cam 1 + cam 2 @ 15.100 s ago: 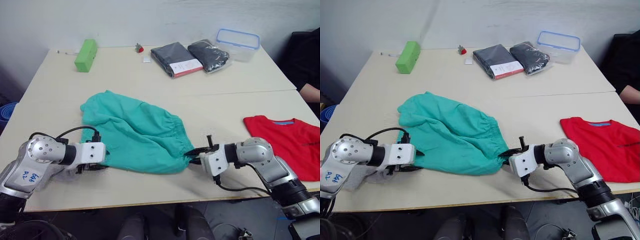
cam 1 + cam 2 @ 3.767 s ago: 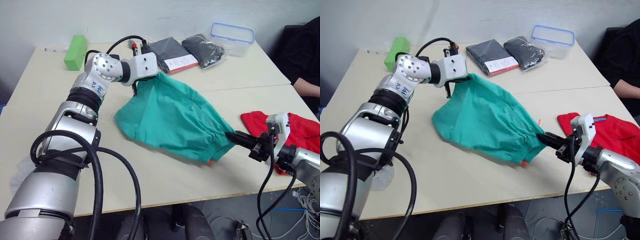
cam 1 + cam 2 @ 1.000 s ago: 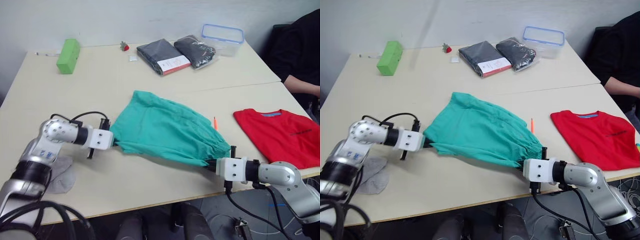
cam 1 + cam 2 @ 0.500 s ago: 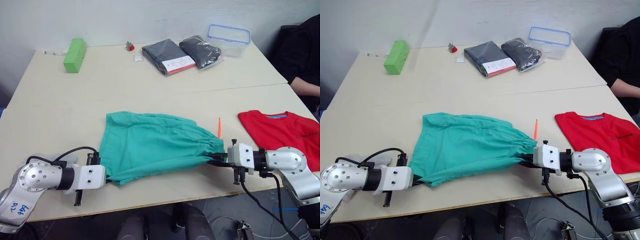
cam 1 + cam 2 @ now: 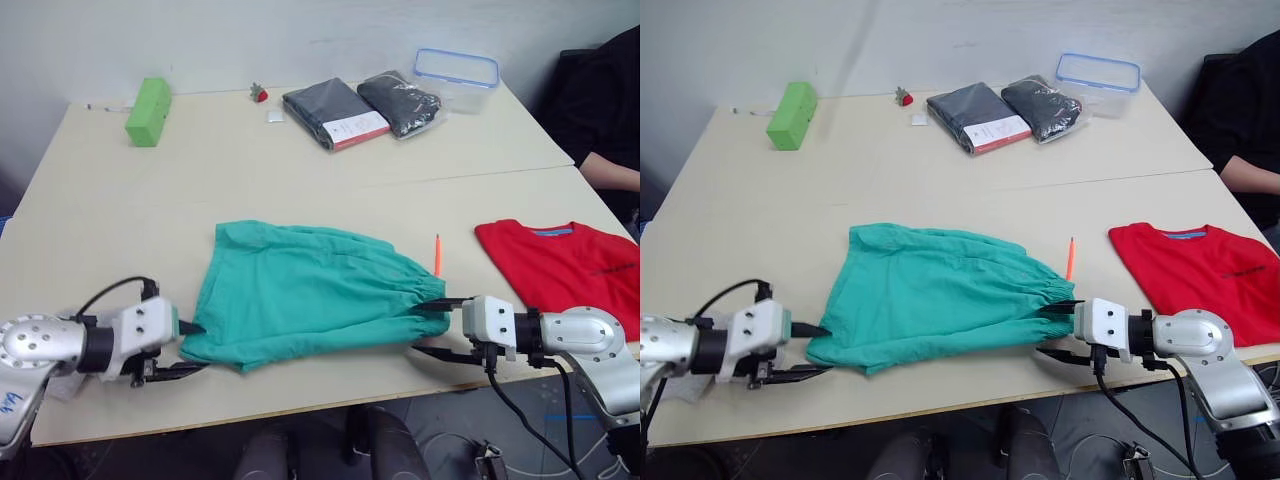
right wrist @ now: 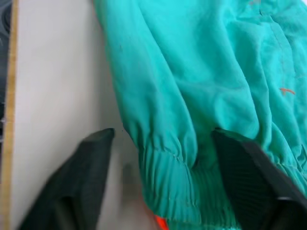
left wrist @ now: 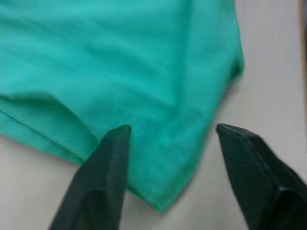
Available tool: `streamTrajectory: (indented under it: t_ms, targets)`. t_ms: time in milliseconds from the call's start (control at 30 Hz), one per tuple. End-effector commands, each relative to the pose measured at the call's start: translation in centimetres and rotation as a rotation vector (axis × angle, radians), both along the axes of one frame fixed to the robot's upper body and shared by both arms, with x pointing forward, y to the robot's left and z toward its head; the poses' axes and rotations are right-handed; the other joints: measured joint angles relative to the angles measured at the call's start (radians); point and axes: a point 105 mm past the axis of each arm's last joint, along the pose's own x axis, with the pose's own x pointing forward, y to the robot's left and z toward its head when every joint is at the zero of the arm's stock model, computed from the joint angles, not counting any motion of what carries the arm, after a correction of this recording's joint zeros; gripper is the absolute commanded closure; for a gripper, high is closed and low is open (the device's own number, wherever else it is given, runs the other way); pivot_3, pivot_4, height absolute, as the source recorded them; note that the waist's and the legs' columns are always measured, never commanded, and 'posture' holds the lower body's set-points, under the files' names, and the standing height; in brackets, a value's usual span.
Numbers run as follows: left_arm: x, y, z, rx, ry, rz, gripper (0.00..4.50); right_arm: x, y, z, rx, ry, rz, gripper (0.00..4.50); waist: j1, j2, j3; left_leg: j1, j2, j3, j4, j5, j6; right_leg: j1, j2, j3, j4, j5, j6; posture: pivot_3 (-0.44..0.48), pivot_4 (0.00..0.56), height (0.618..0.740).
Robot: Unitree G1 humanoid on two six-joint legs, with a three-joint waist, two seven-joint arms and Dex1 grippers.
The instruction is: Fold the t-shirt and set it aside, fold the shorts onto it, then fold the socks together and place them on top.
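left pincer (image 5: 185,347): spread wide, holding nothing, at shorts' left hem | shorts (image 5: 305,293): flat on worktop (image 5: 300,170), centre front | right pincer (image 5: 432,327): spread wide, holding nothing, at shorts' waistband | t-shirt (image 5: 565,270): right of shorts

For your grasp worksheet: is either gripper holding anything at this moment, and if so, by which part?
Nothing is held. The left gripper and right gripper are open at opposite ends of the shorts.

teal shorts (image 5: 300,295), red t-shirt (image 5: 565,270)
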Motion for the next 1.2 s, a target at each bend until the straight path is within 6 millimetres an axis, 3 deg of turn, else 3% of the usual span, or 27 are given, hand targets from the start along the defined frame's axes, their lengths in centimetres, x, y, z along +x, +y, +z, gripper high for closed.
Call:
streamTrajectory:
  t_ms: [33, 100, 267, 333, 433, 533, 600, 700, 967, 1000, 1200]
  targets:
    - [0.8, -1.2, 4.5, -0.112, -0.056, -0.013, 0.42, -0.1, 0.5, 3.7, 0.098, -0.038, -0.061, 0.86, 0.004, 0.0, 0.0, 0.0, 0.0, 0.0, 0.0, 0.0, 0.0, 0.0, 0.0, 0.0, 0.0, 0.0, 0.0, 0.0, 0.15, 0.74]
    - [2.0, -2.2, 5.5, -0.142, -0.076, -0.027, 0.02, 0.3, 1.1, 4.8, 0.191, -0.012, -0.134, 0.86, 0.005, 0.0, 0.0, 0.001, 0.0, 0.0, 0.0, 0.0, -0.001, 0.0, 0.0, 0.0, 0.001, 0.0, 0.0, 0.0, 0.15, 0.74]
    - [5.6, -6.1, 4.7, -0.105, -0.098, -0.108, 0.02, 1.4, 3.1, 5.1, 0.25, -0.039, -0.236, 0.86, 0.016, 0.0, 0.0, 0.001, -0.001, 0.001, 0.0, 0.001, -0.002, 0.0, 0.002, 0.001, 0.002, 0.0, 0.0, 0.0, 0.15, 0.74]
    - [6.3, -7.1, 3.8, -0.08, -0.078, -0.153, 0.02, 1.5, 3.8, 4.7, 0.239, -0.036, -0.234, 0.86, -0.003, 0.002, 0.0, -0.007, -0.009, -0.021, -0.006, 0.006, 0.001, 0.015, -0.007, -0.019, -0.003, 0.0, 0.005, 0.0, 0.15, 0.74]
    - [7.3, -7.7, 2.6, -0.041, -0.068, -0.191, 0.02, 1.6, 4.6, 3.7, 0.222, 0.004, -0.225, 0.86, -0.013, 0.002, 0.0, -0.011, -0.037, -0.06, -0.028, 0.03, 0.007, 0.028, -0.039, -0.056, -0.008, -0.004, 0.013, 0.0, 0.15, 0.74]
    - [8.7, -8.4, 1.5, -0.013, -0.07, -0.214, 0.02, 1.8, 5.9, 3.0, 0.19, 0.01, -0.186, 0.86, 0.007, 0.001, 0.0, -0.017, -0.039, -0.072, -0.022, 0.035, 0.006, 0.025, -0.031, -0.056, -0.011, -0.003, 0.016, 0.0, 0.15, 0.74]
    - [9.3, -8.8, 0.7, 0.015, -0.069, -0.239, 0.63, 2.4, 6.8, 2.7, 0.18, 0.008, -0.179, 0.86, 0.02, 0.001, 0.001, -0.02, -0.039, -0.07, -0.018, 0.035, 0.006, 0.024, -0.029, -0.055, -0.013, -0.001, 0.016, 0.0, 0.15, 0.74]
    - [10.3, -9.1, -0.3, 0.037, -0.069, -0.245, 1.58, 3.4, 7.7, 2.6, 0.179, 0.006, -0.175, 1.51, 0.02, 0.001, 0.001, -0.02, -0.038, -0.068, -0.016, 0.036, 0.008, 0.024, -0.028, -0.052, -0.017, 0.004, 0.016, 0.0, 0.15, 0.74]
    - [10.5, -9.2, -3.1, 0.071, -0.063, -0.264, 4.2, 5.0, 8.5, -0.1, 0.067, 0.038, -0.178, 4.33, 0.013, 0.001, 0.001, -0.022, -0.036, -0.064, -0.017, 0.035, 0.008, 0.02, -0.025, -0.049, -0.016, 0.005, 0.016, 0.0, 0.15, 0.74]
    - [10.4, -9.0, -3.4, 0.076, -0.06, -0.266, 4.48, 5.0, 8.4, -0.5, 0.05, 0.042, -0.184, 4.5, 0.012, 0.001, 0.001, -0.022, -0.036, -0.063, -0.018, 0.035, 0.008, 0.019, -0.025, -0.049, -0.016, 0.005, 0.016, 0.0, 0.15, 0.74]
    - [10.8, -8.0, -5.1, 0.12, -0.071, -0.21, 4.48, 4.9, 6.7, -3.0, -0.052, 0.092, -0.218, 4.5, 0.014, 0.001, 0.0, -0.019, -0.035, -0.06, -0.017, 0.035, 0.008, 0.02, -0.025, -0.045, -0.015, 0.005, 0.015, 0.0, 0.15, 0.74]
